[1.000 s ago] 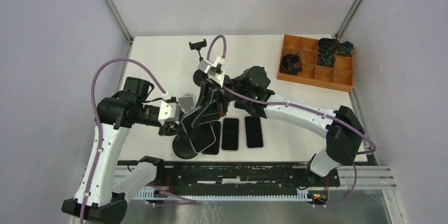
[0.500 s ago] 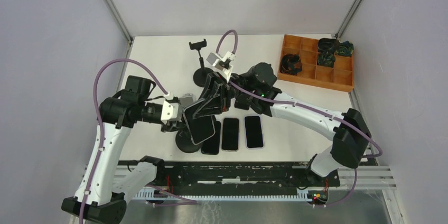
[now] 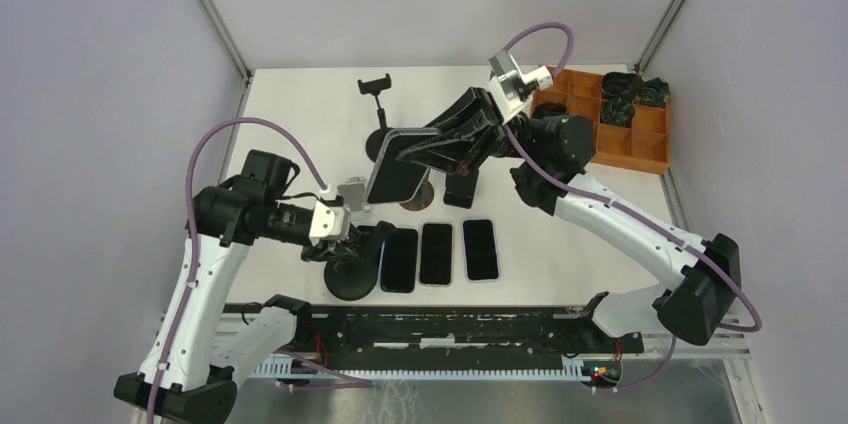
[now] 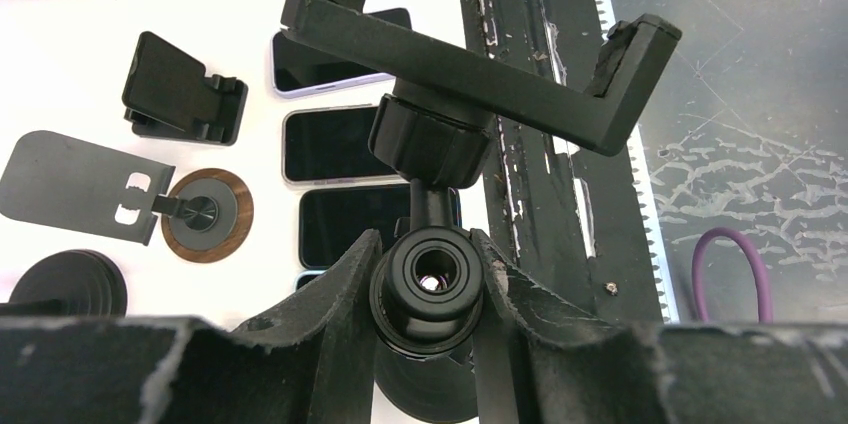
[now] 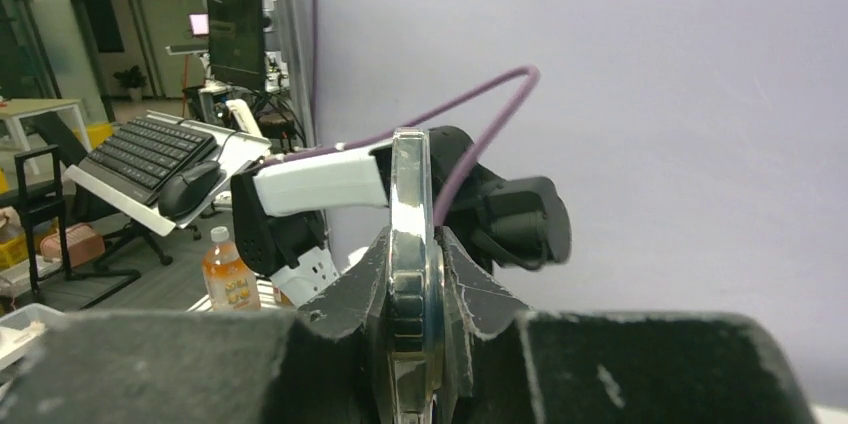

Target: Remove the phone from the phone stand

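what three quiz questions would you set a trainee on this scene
1. True or false: the phone sits in the stand.
2. What is the left gripper shut on? A the stand's stem, B a phone, C nothing.
3. How many flat phones lie on the table?

Key: 1 false, the right gripper holds it in the air; 2 A; 3 four.
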Controlling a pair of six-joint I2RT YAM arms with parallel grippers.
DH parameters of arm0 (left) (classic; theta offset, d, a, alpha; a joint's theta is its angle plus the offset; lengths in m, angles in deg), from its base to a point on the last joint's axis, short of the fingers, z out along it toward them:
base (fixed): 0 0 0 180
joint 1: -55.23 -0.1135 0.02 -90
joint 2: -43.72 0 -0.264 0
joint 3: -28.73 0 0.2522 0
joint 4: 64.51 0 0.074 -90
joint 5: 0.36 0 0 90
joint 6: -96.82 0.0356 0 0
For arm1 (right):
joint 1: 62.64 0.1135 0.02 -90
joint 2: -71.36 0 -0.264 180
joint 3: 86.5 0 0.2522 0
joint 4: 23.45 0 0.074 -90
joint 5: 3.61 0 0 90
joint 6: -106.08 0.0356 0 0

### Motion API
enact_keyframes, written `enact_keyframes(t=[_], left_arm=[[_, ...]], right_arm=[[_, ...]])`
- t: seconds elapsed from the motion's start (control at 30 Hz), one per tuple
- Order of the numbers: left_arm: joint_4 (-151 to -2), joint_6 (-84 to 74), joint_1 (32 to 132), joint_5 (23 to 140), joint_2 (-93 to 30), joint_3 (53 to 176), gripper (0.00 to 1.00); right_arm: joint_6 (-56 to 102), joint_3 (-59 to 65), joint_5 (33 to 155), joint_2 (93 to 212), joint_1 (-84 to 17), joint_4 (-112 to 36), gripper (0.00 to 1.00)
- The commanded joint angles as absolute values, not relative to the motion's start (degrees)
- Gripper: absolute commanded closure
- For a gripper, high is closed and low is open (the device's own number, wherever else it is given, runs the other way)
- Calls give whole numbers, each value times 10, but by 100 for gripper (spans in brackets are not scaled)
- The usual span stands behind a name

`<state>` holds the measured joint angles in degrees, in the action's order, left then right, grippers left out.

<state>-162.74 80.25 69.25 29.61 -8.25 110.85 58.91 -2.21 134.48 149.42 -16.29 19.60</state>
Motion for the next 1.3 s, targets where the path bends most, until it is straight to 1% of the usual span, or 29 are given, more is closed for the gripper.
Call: enact_keyframes(t=[0.0, 0.1, 0.23, 0.33, 0.4, 0.5, 0.63, 0.77, 1.1, 1.27], left_arm=[[-1623, 829, 696, 267, -75, 1133, 98], [-1622, 826, 696, 263, -75, 1145, 98], [-1622, 822, 696, 259, -73, 1157, 98], [-1622, 820, 696, 253, -74, 1164, 98], [-1622, 821, 696, 250, -76, 1166, 98], [-1622, 821, 696, 249, -78, 1171, 98], [-1622, 822, 696, 253, -78, 1176, 98], [-1623, 820, 696, 246, -80, 1177, 98], [-1622, 816, 695, 250, -74, 1180, 98], [-1622, 820, 696, 249, -76, 1181, 98]], right_arm=[[635, 15, 1322, 1492, -213, 153, 100], [622, 3, 1329, 1466, -272, 52, 100], [450, -17, 1273, 1408, -337, -269, 100], [378, -68, 1241, 1387, -384, -429, 100], [344, -111, 1224, 1381, -413, -501, 100], [301, -180, 1201, 1374, -443, -569, 100], [270, -256, 1176, 1376, -448, -615, 100], [262, -302, 1119, 1384, -449, -619, 100], [290, -364, 1146, 1429, -455, -539, 100], [289, -374, 1136, 1453, -478, -524, 100]])
